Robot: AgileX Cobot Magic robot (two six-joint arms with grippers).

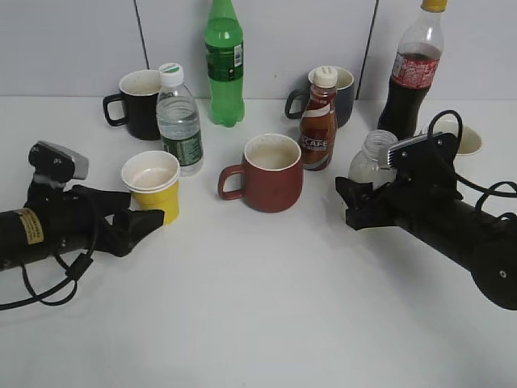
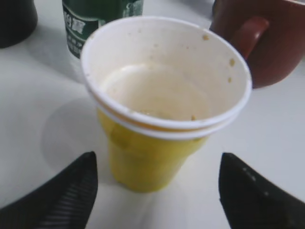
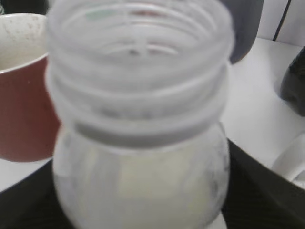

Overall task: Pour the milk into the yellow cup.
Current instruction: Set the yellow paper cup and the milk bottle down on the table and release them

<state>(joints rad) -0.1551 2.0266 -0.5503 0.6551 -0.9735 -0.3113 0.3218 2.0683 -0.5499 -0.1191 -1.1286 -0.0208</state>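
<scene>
The yellow cup point(image 1: 153, 187) stands upright on the white table at the left, white inside with a stained bottom; it fills the left wrist view point(image 2: 143, 157). My left gripper point(image 1: 139, 224) is open, its two black fingers point(image 2: 157, 160) on either side of the cup's base, not touching it. The milk bottle point(image 1: 370, 162) is at the right, uncapped, upright, with creamy-white liquid in its lower half point(image 3: 138, 181). My right gripper point(image 1: 352, 202) is open around the bottle's body, black fingers point(image 3: 138, 200) on both sides, not gripping it.
A dark red mug point(image 1: 271, 174) stands between cup and milk. Behind are a water bottle point(image 1: 179, 121), a brown coffee bottle point(image 1: 317, 121), a green bottle point(image 1: 224, 65), a cola bottle point(image 1: 412, 77), a black mug point(image 1: 137, 103), a dark grey mug point(image 1: 346, 90) and a white cup point(image 1: 466, 139).
</scene>
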